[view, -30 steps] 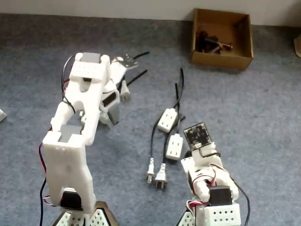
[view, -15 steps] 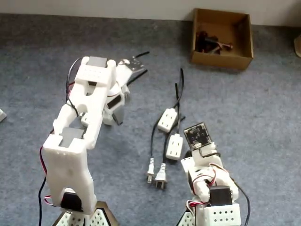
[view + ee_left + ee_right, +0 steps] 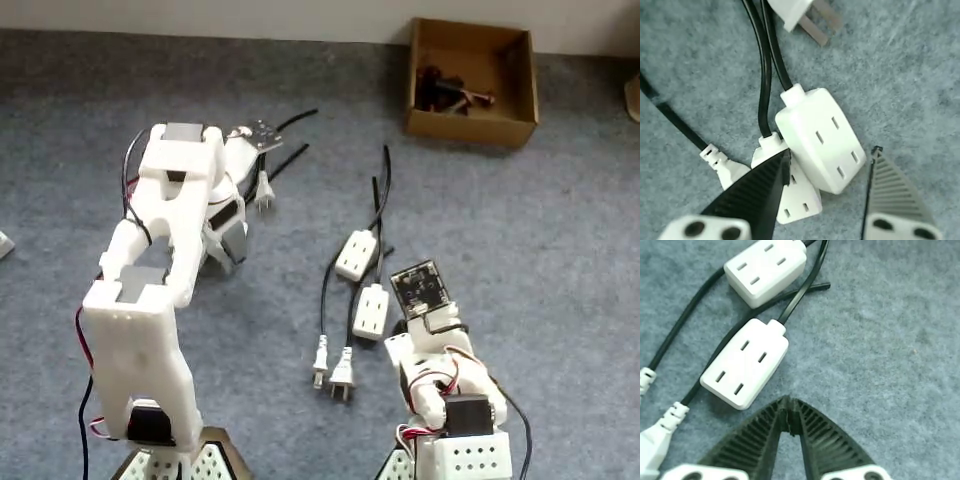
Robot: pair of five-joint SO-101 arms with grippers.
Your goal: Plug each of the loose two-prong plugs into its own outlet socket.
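My left gripper [image 3: 830, 152] hangs open just above a white two-socket outlet block [image 3: 820, 145], one finger on each side of it. A second outlet block [image 3: 797, 197] lies partly under the first. Two loose white plugs [image 3: 800, 12] [image 3: 722, 167] on black cords lie beside them. In the high view, one plug [image 3: 263, 192] shows by the left arm [image 3: 180, 210]. My right gripper [image 3: 788, 415] is shut and empty, just short of another outlet block [image 3: 745, 362], with one more outlet [image 3: 765, 267] beyond. Two plugs [image 3: 320, 362] [image 3: 342, 375] lie left of the right arm [image 3: 440, 380].
A cardboard box [image 3: 470, 80] holding dark parts stands at the back right. Black cords [image 3: 380, 190] trail over the grey carpet between the arms. Open carpet lies to the right of the right arm.
The left arm swung a little to the right, then back to the left over its outlets. The right arm, the middle outlets and the front plugs have not moved.
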